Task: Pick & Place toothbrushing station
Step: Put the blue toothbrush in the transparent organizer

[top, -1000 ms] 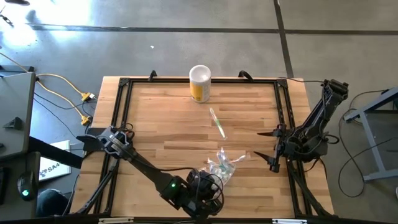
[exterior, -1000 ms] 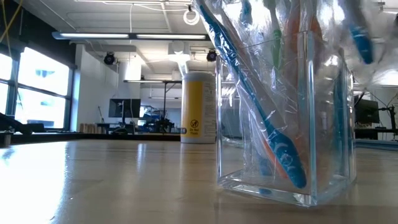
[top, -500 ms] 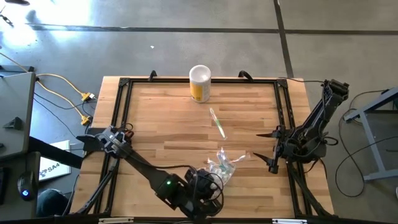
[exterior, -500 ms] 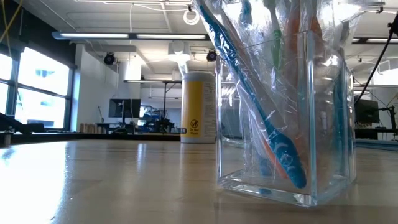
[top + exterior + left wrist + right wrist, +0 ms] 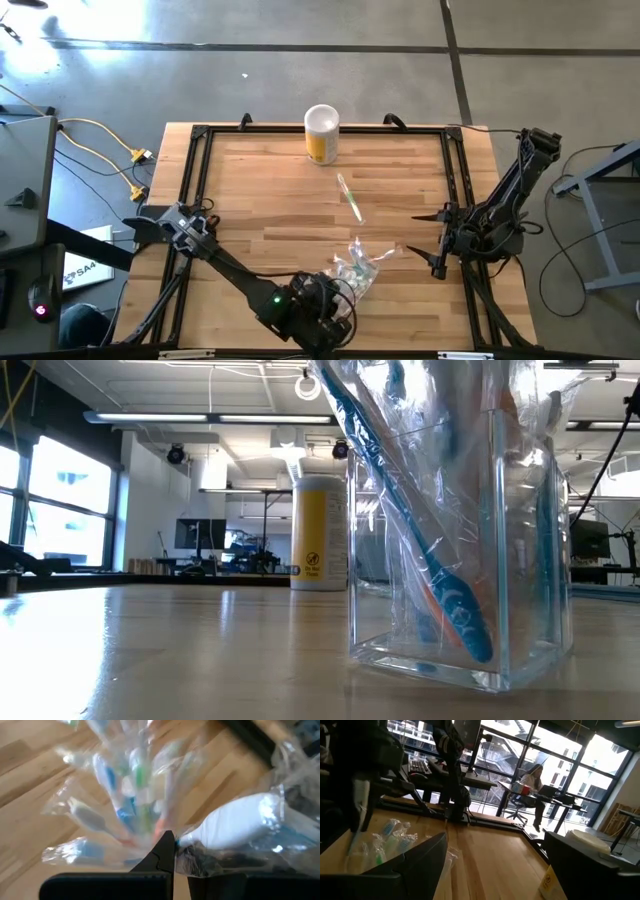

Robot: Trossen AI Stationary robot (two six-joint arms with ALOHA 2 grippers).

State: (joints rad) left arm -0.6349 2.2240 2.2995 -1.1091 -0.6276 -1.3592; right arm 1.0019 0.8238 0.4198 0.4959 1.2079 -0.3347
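The tabletop is carrying a clear box near its front edge, with several individually wrapped toothbrushes standing in it. The left end effector is hanging high above it, pinched shut on a single wrapped toothbrush. The right end effector is waiting wide open and empty at the right edge. I think the toothbrush is being put into the box with the others; next comes letting go gently. One green toothbrush is lying alone. The box is barely showing from above.
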